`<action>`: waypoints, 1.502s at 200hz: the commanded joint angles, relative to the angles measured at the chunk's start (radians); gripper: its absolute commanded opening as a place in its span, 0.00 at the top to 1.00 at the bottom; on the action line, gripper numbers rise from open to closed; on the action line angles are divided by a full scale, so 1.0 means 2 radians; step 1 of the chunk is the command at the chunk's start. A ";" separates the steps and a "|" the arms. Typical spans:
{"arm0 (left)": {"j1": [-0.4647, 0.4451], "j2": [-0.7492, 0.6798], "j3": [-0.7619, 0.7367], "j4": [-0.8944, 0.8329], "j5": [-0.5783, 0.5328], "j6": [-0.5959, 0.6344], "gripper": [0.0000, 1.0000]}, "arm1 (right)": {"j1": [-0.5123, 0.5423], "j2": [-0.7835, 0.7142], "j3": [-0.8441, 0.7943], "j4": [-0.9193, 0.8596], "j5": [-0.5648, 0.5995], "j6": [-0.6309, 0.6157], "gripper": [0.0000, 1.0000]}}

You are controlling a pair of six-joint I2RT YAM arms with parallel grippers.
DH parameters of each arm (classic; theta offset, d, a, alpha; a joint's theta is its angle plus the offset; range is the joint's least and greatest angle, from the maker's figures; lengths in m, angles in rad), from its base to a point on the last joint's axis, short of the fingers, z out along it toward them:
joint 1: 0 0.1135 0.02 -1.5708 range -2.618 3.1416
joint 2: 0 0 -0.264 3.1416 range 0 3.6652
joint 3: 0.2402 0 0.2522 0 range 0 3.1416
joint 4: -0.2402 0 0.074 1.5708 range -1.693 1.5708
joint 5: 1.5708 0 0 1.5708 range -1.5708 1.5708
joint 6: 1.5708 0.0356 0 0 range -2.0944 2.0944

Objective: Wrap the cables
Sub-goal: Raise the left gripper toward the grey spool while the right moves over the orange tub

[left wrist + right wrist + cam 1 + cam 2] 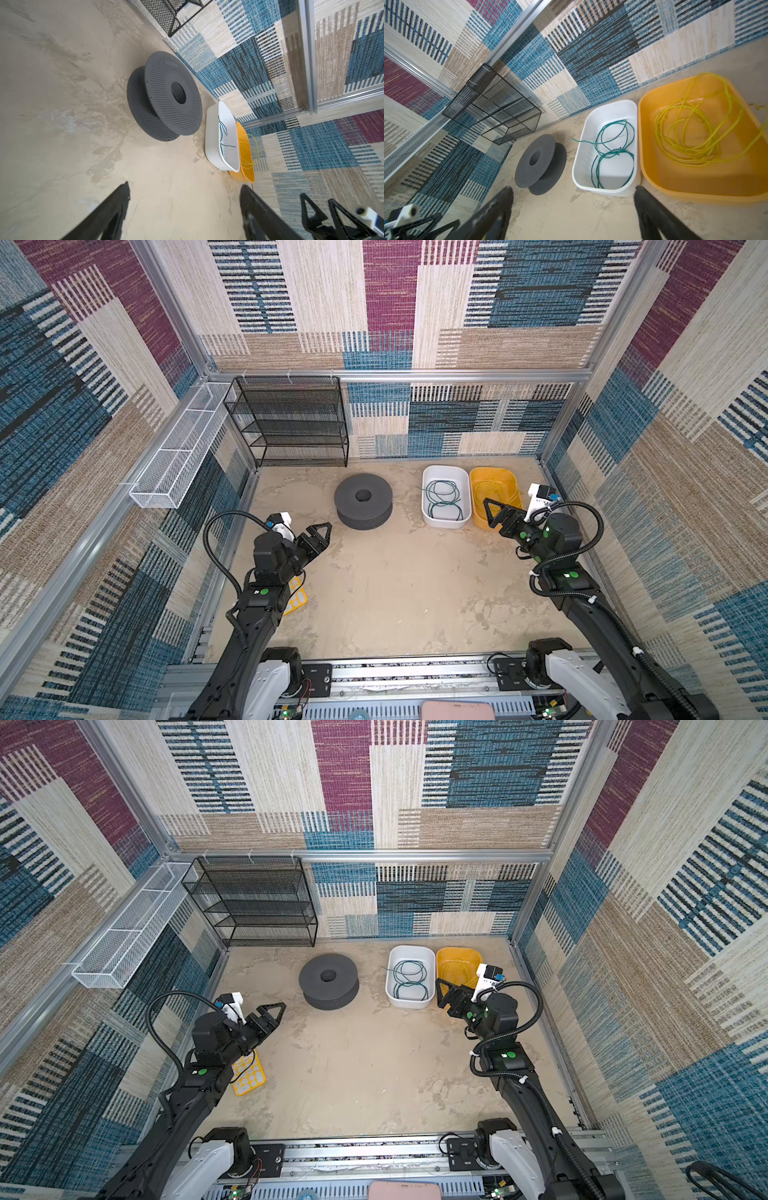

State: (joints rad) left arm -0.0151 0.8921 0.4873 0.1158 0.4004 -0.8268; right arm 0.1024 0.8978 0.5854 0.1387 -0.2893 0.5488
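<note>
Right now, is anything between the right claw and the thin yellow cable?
Only the near wall of the orange plastic tub; the thin yellow cable lies uncovered inside, open to the right claw from above.

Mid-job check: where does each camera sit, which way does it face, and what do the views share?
Top views: high above the robot's base, looking down at the table; left arm, right arm, left gripper, right gripper show.
Left wrist: on the left arm, facing the spool, white tub, yellow tub; its open fingers show.
Right wrist: on the right arm, facing the green cable and yellow cable in the tubs; its open fingers show.
Shared: spool and both tubs, in all views.
</note>
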 commanded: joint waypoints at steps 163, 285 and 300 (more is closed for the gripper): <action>0.016 0.535 0.069 0.558 0.137 -0.188 0.41 | 0.000 0.087 -0.024 0.078 -0.071 0.005 0.11; 0.016 0.594 0.138 0.573 0.131 -0.199 0.56 | 0.000 0.113 -0.026 0.092 -0.073 0.009 0.12; 0.016 0.598 0.146 0.566 0.131 -0.198 0.61 | 0.000 0.114 -0.025 0.092 -0.072 0.009 0.12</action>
State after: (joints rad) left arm 0.0174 2.0758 0.7578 1.2221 0.6605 -1.2087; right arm 0.1024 1.1225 0.5362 0.2802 -0.4198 0.5701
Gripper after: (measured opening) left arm 0.429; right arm 0.877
